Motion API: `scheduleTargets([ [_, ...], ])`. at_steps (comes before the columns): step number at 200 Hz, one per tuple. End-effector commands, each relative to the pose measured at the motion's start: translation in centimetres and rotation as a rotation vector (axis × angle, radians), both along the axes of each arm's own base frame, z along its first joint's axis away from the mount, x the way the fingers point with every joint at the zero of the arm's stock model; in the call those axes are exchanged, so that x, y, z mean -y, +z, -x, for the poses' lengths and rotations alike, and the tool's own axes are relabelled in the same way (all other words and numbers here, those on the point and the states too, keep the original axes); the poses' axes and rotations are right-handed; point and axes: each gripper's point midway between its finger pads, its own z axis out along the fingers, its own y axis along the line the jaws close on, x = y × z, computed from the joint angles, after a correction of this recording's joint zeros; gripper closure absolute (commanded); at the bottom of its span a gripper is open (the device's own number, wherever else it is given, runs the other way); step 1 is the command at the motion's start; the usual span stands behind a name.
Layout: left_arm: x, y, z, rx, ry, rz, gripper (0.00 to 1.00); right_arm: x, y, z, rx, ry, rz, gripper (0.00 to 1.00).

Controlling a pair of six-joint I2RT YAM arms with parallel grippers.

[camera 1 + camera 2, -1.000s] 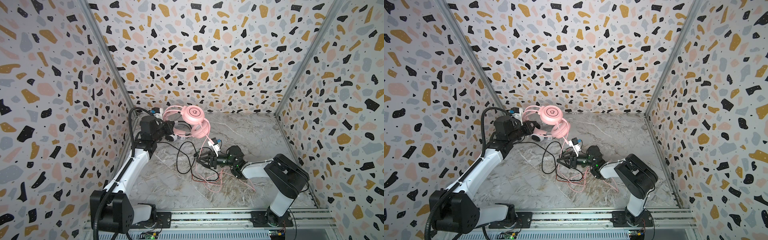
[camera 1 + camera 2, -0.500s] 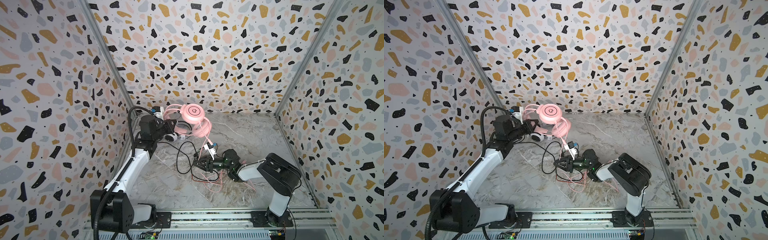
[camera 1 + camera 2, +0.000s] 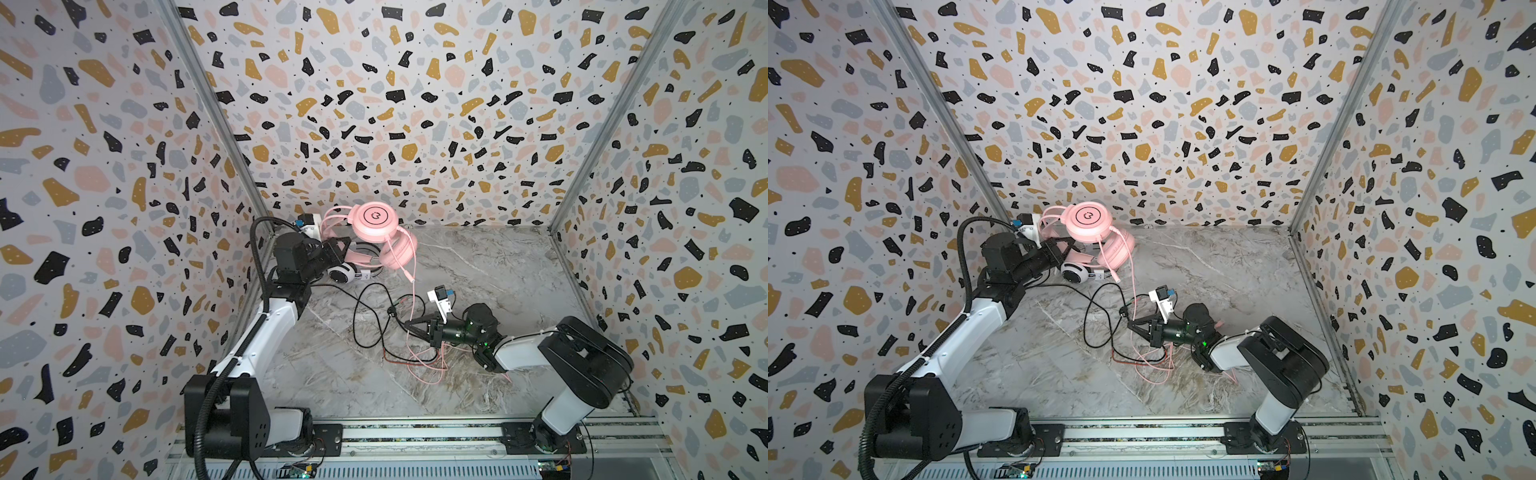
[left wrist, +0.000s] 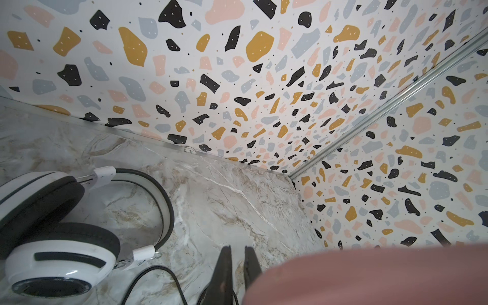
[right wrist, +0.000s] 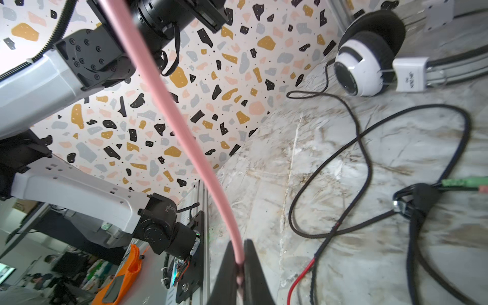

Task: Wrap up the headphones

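Mid-table, right gripper [image 5: 239,245] pinches pink cable [image 5: 184,137]; left gripper [image 4: 237,249] pressed together; white headset [image 5: 361,71] label [image 5: 410,76] unreadable.

One pink headset [image 3: 374,220], one white headset [image 3: 343,272], one pink cable [image 5: 169,111] and one black cable [image 5: 427,106]

The marbled tabletop [image 3: 490,270] carries the white headset [image 3: 343,272] mid-left, with the black cable [image 3: 354,320] and pink cable [image 3: 434,369] looped at centre.
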Motion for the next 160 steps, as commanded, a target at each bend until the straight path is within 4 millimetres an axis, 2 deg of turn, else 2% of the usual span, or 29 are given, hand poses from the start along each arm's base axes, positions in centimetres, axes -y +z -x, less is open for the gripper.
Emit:
scheduleTargets([
  [1,0.1,3.6,0.2,0.111,-0.009,0.064,1.00,0.4,0.7,-0.5,0.073,-0.047,0.058,1.00],
  [21,-0.6,3.1,0.0,0.089,0.041,0.073,1.00,0.4,2.2,-0.4,0.106,-0.063,0.064,1.00],
  [45,-0.9,3.1,0.6,0.101,0.091,0.158,1.00,-1.6,4.2,0.9,0.152,-0.011,0.070,1.00],
  [68,0.1,2.8,0.9,0.099,0.107,0.162,1.00,-4.1,6.6,2.5,0.205,0.056,0.054,1.00],
  [83,1.4,2.7,1.0,0.085,0.076,0.173,1.00,-5.5,7.0,3.2,0.222,0.100,0.063,1.00],
  [99,3.2,2.6,1.0,0.055,0.029,0.184,1.00,-6.8,6.4,3.3,0.225,0.126,0.084,1.00],
  [119,5.4,3.1,1.5,0.048,-0.028,0.199,1.00,-7.2,5.3,2.9,0.210,0.130,0.104,1.00],
  [135,6.5,3.7,2.0,0.061,-0.058,0.205,1.00,-7.3,4.4,2.6,0.200,0.127,0.128,1.00],
  [160,7.6,4.9,2.5,0.052,-0.103,0.303,1.00,-7.4,3.0,2.6,0.177,0.130,0.154,1.00],
])
